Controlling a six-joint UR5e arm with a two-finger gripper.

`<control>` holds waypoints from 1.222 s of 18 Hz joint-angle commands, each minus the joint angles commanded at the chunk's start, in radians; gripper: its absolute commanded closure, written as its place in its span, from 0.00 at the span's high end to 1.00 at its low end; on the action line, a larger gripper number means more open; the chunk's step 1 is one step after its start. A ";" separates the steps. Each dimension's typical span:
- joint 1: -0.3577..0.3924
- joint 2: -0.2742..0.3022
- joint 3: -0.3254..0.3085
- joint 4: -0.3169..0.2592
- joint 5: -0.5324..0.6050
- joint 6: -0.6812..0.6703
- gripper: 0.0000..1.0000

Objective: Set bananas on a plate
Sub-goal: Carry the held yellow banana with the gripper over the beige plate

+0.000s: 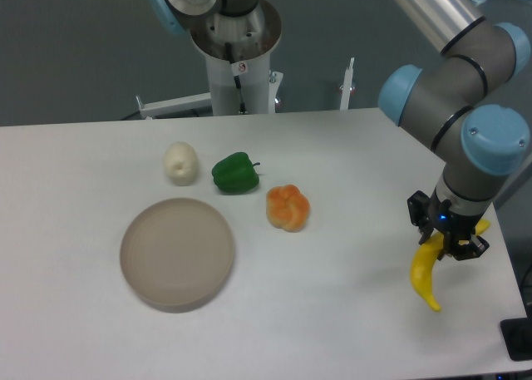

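Observation:
A bright yellow curved banana [426, 272] hangs at the right side of the table, lifted slightly with its lower tip pointing down toward the front. My gripper [446, 233] is shut on the banana's upper part, and the stem end pokes out to the right of the fingers. The round beige-brown plate [177, 253] lies flat at the left front of the table, with nothing on it, far to the left of the gripper.
Between plate and gripper sits a lumpy orange pepper [288, 207]. A green pepper [235, 172] and a whitish garlic-like piece [180, 163] lie behind the plate. The robot base [235, 47] stands at the table's far edge. The table's right edge is close to the gripper.

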 joint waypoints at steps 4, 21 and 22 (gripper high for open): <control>-0.041 0.003 -0.005 -0.002 -0.009 -0.034 0.30; -0.296 0.097 -0.104 0.005 0.005 -0.210 0.30; -0.319 0.097 -0.104 0.005 0.006 -0.238 0.30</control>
